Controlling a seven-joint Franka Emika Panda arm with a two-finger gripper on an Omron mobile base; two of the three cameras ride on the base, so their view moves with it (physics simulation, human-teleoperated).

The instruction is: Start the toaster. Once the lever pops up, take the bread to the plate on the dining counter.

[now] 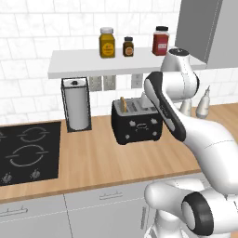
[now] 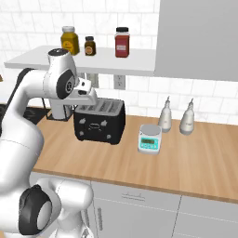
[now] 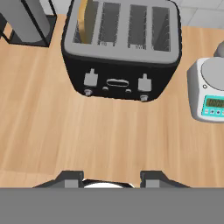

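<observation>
Jaws parted, hovering before toaster point(image 3: 121, 52) front

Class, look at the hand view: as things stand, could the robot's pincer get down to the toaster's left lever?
Probably yes. The pincer hangs open over bare counter in front of the toaster, and nothing lies between it and the left lever.

Arm arched forward, hand tipped down — fingers point(image 3: 72, 178) parted, holding nothing.
</observation>
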